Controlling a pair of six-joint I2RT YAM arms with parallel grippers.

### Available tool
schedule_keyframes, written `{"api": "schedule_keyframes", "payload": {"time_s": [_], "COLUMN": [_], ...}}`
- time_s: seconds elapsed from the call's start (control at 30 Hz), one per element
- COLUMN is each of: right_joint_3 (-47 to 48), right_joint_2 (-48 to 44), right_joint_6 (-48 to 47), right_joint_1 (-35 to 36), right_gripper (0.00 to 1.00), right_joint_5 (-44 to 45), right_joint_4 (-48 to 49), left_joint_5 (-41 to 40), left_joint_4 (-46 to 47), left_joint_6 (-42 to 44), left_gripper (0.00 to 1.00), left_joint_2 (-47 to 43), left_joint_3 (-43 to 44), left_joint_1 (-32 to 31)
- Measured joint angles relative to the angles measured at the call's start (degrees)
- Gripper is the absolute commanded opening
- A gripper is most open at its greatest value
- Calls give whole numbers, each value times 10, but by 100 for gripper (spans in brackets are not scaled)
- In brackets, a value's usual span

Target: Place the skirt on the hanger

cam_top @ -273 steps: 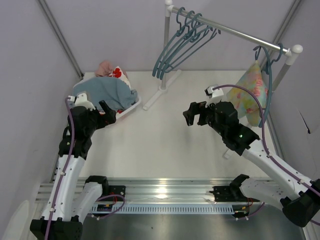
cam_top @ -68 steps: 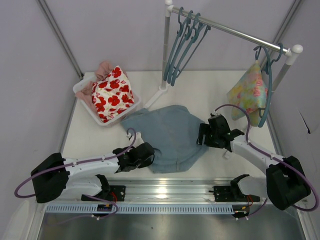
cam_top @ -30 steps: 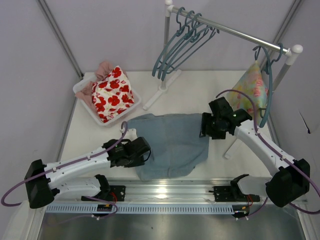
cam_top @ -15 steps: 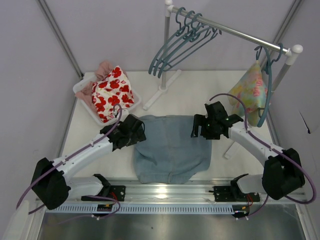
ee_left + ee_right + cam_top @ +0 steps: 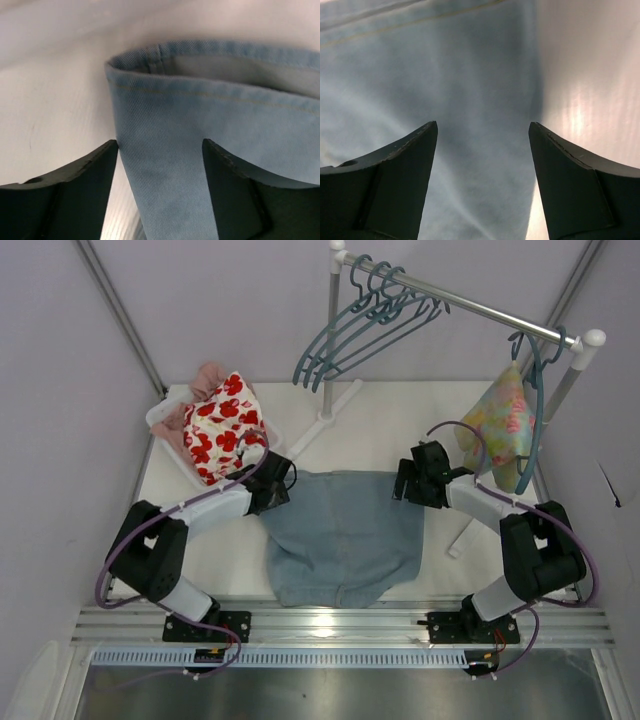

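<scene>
"Arms from overhead, how were they set?"

"Both were folded low, elbows out to the sides, forearms angled inward over the table [image 5: 390, 435]. The left gripper [image 5: 272, 487] sat at the far-left corner of the skirt [image 5: 345, 540], and the right gripper [image 5: 403, 485] sat at its far-right corner."

"And the skirt itself?"

"It lay flat between the two grippers. Its straight stitched edge ran from one gripper to the other, facing the rack [image 5: 470, 303]. The rest spread back toward the arm bases, about as wide as it was deep, so I couldn't name a long axis. The hanger [image 5: 345, 340] hung with others on the rack, well beyond both grippers and apart from the skirt. Just outside the left gripper stood a basket [image 5: 160, 416] holding a red-flowered cloth [image 5: 222, 425]. Beyond the right gripper a floral garment [image 5: 497, 420] hung."

"Left wrist camera?"

"The fingers [image 5: 65, 190] stood apart, clamped on nothing. The skirt's corner [image 5: 200, 130] lay between and beyond them, with the stitched band crosswise and the pale inside showing at the far side."

"Right wrist?"

"Those fingers [image 5: 380, 185] were spread wide too, gripping nothing. Denim [image 5: 445, 75] filled the gap between them. Its side edge ran straight away from the gripper alongside one finger, with bare table past it."
</scene>
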Motion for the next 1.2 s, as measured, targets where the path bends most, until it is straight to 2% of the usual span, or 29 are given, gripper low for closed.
{"api": "schedule_keyframes", "payload": {"time_s": [0.03, 0.07, 0.17, 0.23, 0.27, 0.3, 0.33, 0.43, 0.47, 0.53, 0.73, 1.0, 1.2], "right_joint_3": [0, 0, 0, 7, 10, 16, 22, 28, 28, 29, 62, 109, 120], "right_joint_2": [8, 19, 50, 64, 69, 76, 81, 88, 88, 88, 72, -34, -84], "right_joint_6": [0, 0, 0, 0, 1, 0, 1, 2, 2, 3, 6, 4, -2], "right_joint_1": [-6, -12, -26, -27, -27, -27, -27, -27, -27, -27, -25, -12, -6], "right_gripper": [77, 74, 69, 66, 61, 58, 54, 28, 13, 0, 0, 0, 0], "right_joint_5": [5, 10, 24, 29, 28, 29, 28, 27, 26, 26, 9, -28, -60], "right_joint_4": [5, 10, 26, 35, 39, 41, 43, 47, 46, 45, 19, 3, -7], "left_joint_5": [-3, -6, -12, -11, -11, -10, -8, -5, -5, -3, 17, 14, -28], "left_joint_4": [4, 10, 28, 48, 56, 65, 73, 86, 90, 95, 115, 149, 129], "left_joint_6": [3, 5, 20, 26, 28, 32, 36, 45, 48, 56, 98, 158, 173], "left_gripper": [68, 59, 47, 30, 12, 4, 0, 0, 0, 0, 0, 0, 0], "left_joint_2": [7, 14, 23, 27, 30, 34, 39, 54, 58, 61, 17, -205, -295], "left_joint_3": [2, 2, 2, 2, 2, 2, 2, 3, 3, 3, 8, 17, 18], "left_joint_1": [6, 11, 19, 19, 19, 19, 19, 19, 19, 19, 16, -34, -68]}}
